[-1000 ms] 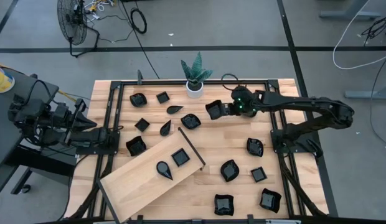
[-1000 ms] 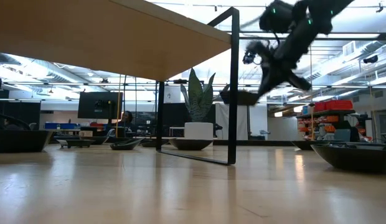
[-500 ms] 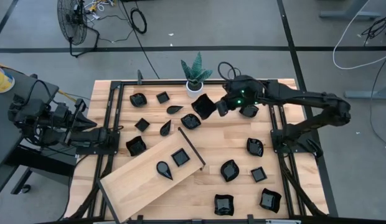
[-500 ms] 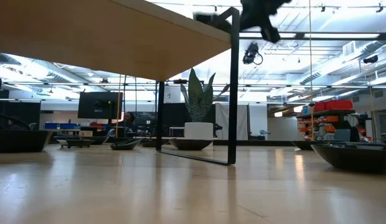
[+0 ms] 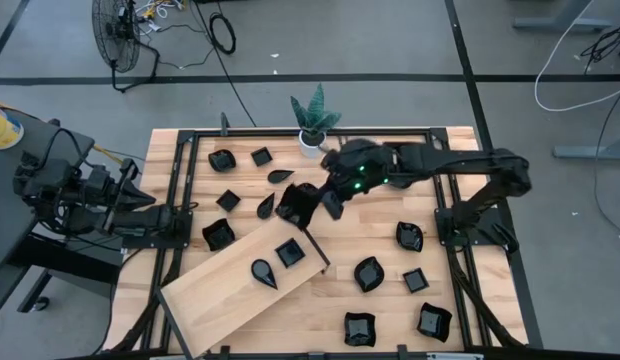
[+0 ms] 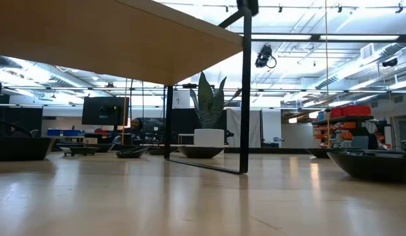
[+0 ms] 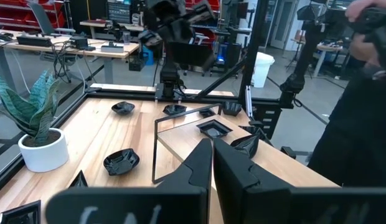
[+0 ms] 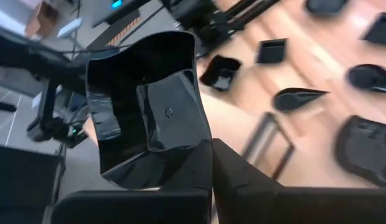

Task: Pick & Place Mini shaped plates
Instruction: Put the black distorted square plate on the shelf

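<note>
Several mini shaped plates, small glossy black dishes, lie scattered on the wooden table (image 5: pixel 380 225), such as one at the far left (image 5: pixel 222 159) and one near the right (image 5: pixel 368 273). Two more (image 5: pixel 289 252) (image 5: pixel 263 272) rest on the raised light board (image 5: pixel 230 285). My right gripper (image 5: pixel 325 197) is shut on one wavy squarish plate (image 5: pixel 293 203) above the board's far right end. It also shows in the left wrist view, high over the table (image 7: pixel 193 53). My left gripper (image 7: pixel 212 163) waits shut at the table's left edge, pointing level. My right gripper pinches the plate by a stretch of its rim (image 8: pixel 194 148) between the two fingers (image 8: pixel 233 177). The fingers slant down toward the table's left side. The plate (image 8: pixel 146 106) is lifted clear and stands tilted on edge, its hollow turned toward the wrist.
A white pot with a green plant (image 5: pixel 312 140) stands at the far edge. The board rests on a black metal frame (image 5: pixel 308 238), whose upright bar (image 6: pixel 245 92) shows in the low view. A black rail frame (image 5: pixel 185 200) runs along the table's sides. A person's dark sleeve (image 7: pixel 361 112) shows beyond the table.
My right gripper has risen and swung from the table's far middle toward the left and near side, rolling as it went. It stays shut on the plate, which has gone up with it and now hangs over the board's far right end.
</note>
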{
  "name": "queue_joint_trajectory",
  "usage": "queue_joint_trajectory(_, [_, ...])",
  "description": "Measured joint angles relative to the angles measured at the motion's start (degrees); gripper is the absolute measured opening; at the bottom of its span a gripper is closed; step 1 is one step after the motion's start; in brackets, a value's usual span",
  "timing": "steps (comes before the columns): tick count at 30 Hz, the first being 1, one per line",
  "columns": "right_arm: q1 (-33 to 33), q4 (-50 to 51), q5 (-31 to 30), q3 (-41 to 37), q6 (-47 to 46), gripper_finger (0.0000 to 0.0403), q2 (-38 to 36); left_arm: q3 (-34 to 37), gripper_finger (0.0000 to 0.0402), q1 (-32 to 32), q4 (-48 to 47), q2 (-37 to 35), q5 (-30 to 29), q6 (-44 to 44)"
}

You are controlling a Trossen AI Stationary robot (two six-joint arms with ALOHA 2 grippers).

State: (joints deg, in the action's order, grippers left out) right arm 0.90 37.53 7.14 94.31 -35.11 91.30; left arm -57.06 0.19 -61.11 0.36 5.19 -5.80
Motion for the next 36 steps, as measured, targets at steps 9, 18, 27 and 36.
queue_joint_trajectory(9, [6.79, -0.23, -0.02, 10.46, -1.90, 0.0000, 9.65, 0.00, 0.0018, 0.00, 0.00, 0.00, 0.01, 0.00])
queue_joint_trajectory(18, [11.97, -0.29, 1.49, 21.61, -2.54, 0.0000, 19.55, 0.00, 0.0018, -0.01, 0.01, 0.00, 0.01, 0.00])
queue_joint_trajectory(27, [13.87, -2.80, 2.41, 27.97, -1.31, 0.0000, 25.33, 0.00, 0.0018, 0.00, 0.00, 0.00, 0.01, 0.00])
queue_joint_trajectory(36, [13.80, -13.46, 2.84, 27.97, 15.03, 0.0000, 27.44, 0.00, 0.0018, -0.01, 0.01, 0.00, 0.01, 0.00])
